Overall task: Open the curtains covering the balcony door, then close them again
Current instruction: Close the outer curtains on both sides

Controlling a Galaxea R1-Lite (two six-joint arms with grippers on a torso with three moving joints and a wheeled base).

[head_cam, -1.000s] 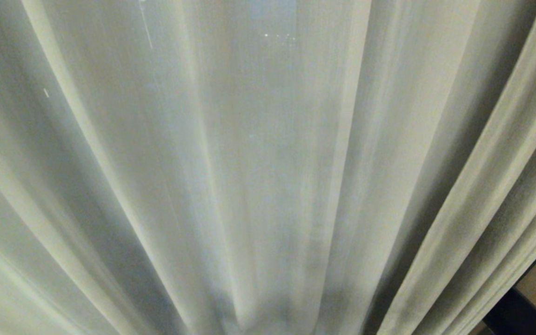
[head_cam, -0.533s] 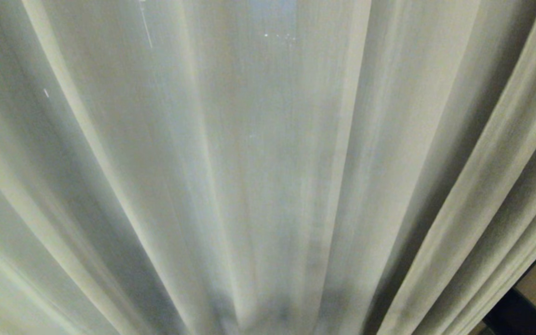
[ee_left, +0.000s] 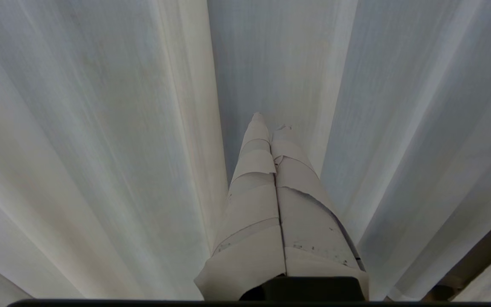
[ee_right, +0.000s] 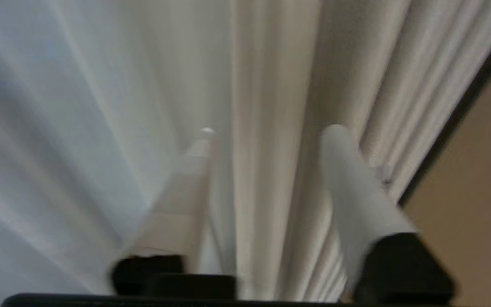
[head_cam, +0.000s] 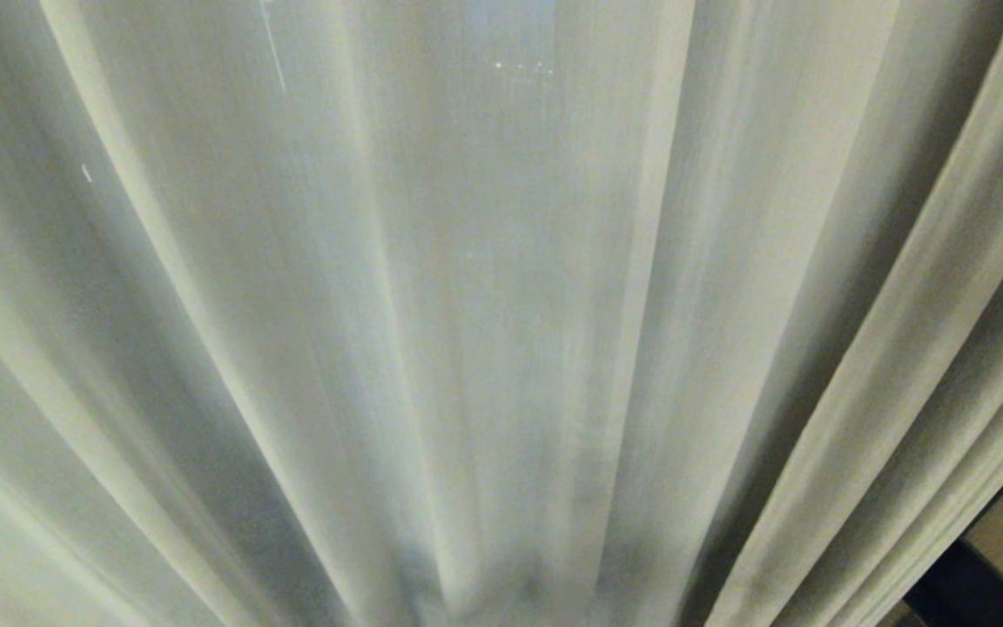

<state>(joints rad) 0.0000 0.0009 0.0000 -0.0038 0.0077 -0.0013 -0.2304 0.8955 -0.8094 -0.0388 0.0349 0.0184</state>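
The curtains (head_cam: 501, 313) hang drawn across the whole head view in long cream pleats, with a dark frame edge (head_cam: 972, 592) at the far right. The left tool (ee_left: 271, 121) points at the fabric, fingers pressed together and empty. The right tool (ee_right: 267, 130) faces the bunched right-hand pleats, fingers parted, gripping nothing.

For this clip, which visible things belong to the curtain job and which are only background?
Belongs to the job:
- curtains, drawn across and filling the head view
- right tool, fingers apart, pointing at a pleat
- left tool, fingers together, pointing at the fabric

Background only:
- tan wall beside the curtain edge
- dark strip at the lower right corner of the head view
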